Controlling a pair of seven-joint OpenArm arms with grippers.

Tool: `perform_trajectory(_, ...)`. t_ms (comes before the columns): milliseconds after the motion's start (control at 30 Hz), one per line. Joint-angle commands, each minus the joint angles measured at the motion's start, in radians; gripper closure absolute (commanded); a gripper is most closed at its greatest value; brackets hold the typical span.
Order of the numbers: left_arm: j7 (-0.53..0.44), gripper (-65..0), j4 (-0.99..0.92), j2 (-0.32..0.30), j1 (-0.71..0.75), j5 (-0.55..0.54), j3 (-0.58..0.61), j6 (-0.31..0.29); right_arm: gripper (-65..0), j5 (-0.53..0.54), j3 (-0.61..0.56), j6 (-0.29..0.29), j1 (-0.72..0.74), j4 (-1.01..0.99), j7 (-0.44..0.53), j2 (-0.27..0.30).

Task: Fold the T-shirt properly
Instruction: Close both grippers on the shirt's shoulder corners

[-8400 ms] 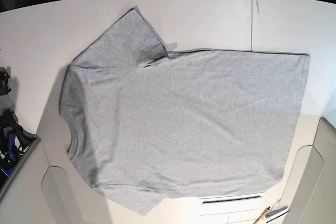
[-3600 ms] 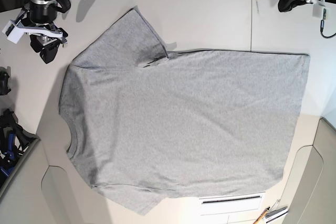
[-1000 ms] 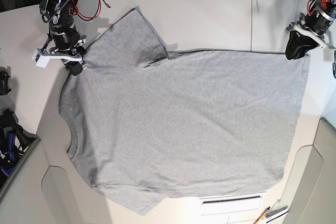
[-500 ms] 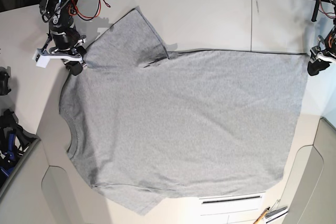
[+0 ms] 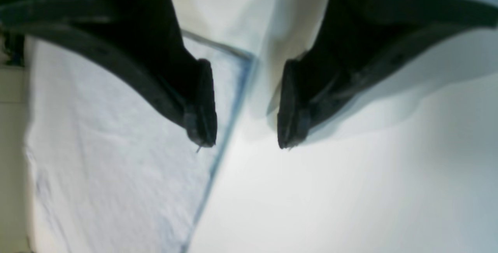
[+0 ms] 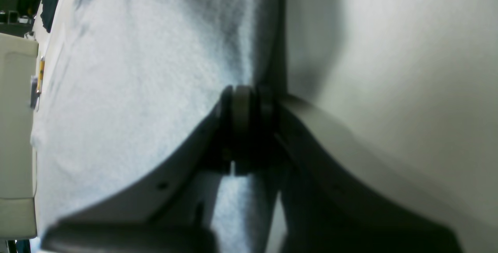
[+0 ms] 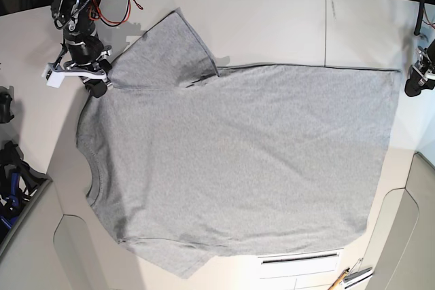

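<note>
The T-shirt [image 7: 238,161] lies spread flat on the white table [image 7: 272,25], plain grey side up, its collar toward the side where the right gripper [image 7: 103,85] works and its bottom hem toward the left gripper [image 7: 412,88]. The right gripper sits at the shoulder corner of the cloth, where the upper sleeve meets the body; in its wrist view the jaws are pressed together on the very edge of the fabric [image 6: 155,89], a thin fold of grey material pinched between the pads [image 6: 241,109], with most of the garment stretching away to one side of the fingers and bare table on the other. The left gripper [image 5: 245,105] is at the far hem corner with its jaws spread apart and nothing between them. In its wrist view the hem edge [image 5: 229,113] runs up through the gap: one fingertip [image 5: 202,116] stands over the grey cloth, the other [image 5: 290,109] over bare tabletop just beside the edge. That view is blurred, so whether the tips touch the cloth or the table cannot be told. In the base view this gripper is just outside the hem corner, close to the cloth's edge, while the rest of the T-shirt extends away from it toward the right gripper, smooth apart from a small crease near the upper sleeve's underarm seam.
</note>
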Motion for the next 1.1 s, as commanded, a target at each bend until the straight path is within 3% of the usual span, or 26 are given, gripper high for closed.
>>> perform_trajectory(0, 0.047, -30.2, 0.003, -0.014, 0.003, 0.008, 0.002, 0.003, 0.0, -0.016, 0.000, -0.012, -0.001, 0.005, -0.018, 0.002)
perform_trajectory(300, 0.092, -30.2, 0.003, -0.003, 0.006, 0.006, 0.019, 0.003, 0.0, -0.015, 0.000, -0.012, -0.001, 0.006, -0.019, 0.002)
perform_trajectory(633, 0.110, -30.2, 0.004, -0.003, 0.005, -0.019, 0.178, -0.004, 0.0, -0.015, 0.000, -0.012, -0.001, 0.006, -0.018, 0.002)
perform_trajectory(967, 0.115, -29.9, 0.004, -0.006, 0.005, -0.028, 0.156, -0.031, 0.0, -0.015, 0.000, -0.012, -0.002, 0.006, -0.030, 0.003)
perform_trajectory(1067, 0.141, -25.0, 0.004, -0.006, 0.006, -0.049, 0.124, -0.076, 0.0, -0.015, 0.000, -0.012, -0.004, 0.006, -0.049, 0.003)
